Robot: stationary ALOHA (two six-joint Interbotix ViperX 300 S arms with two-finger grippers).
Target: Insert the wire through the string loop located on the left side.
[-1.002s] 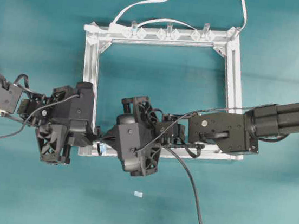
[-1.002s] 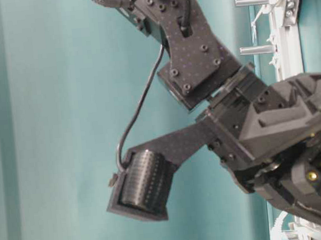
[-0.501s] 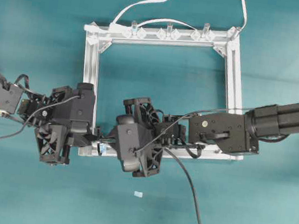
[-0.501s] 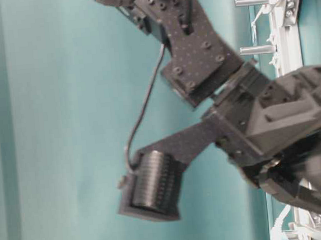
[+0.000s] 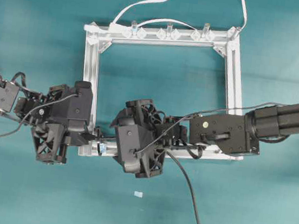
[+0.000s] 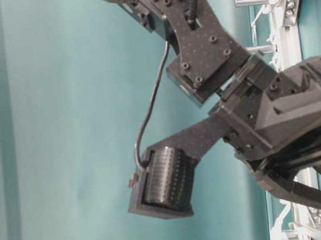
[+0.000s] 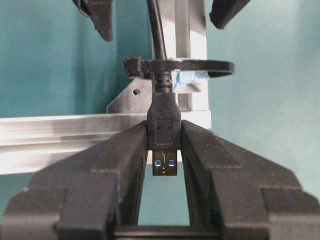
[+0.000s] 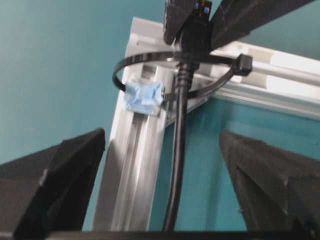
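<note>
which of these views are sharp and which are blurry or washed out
Left wrist view: crisp on the small black rectangular USB plug. Right wrist view: soft on the thin dark string loop, with glare on the silver aluminium frame rail. Table-level view: soft, slightly grainy. Overhead view: evenly lit, sharp.

Overhead view: the thin dark string loop and the black USB-style plug of the long black wire are mostly hidden beneath the two black end effectors at the near-left corner of the silver aluminium frame (image 5: 91, 77); only a pale-blue speck and a bit of the dark loop and wire show between them, too small to resolve. The white cable (image 5: 146, 2) is cut off by the far edge. Table-level view: the frame is cropped at the right edge, and the arm covers most of it. Right wrist view: the wire (image 8: 179, 150) leaves the bottom edge; the end effector fingers (image 8: 55, 185) are blurred and cropped.
</note>
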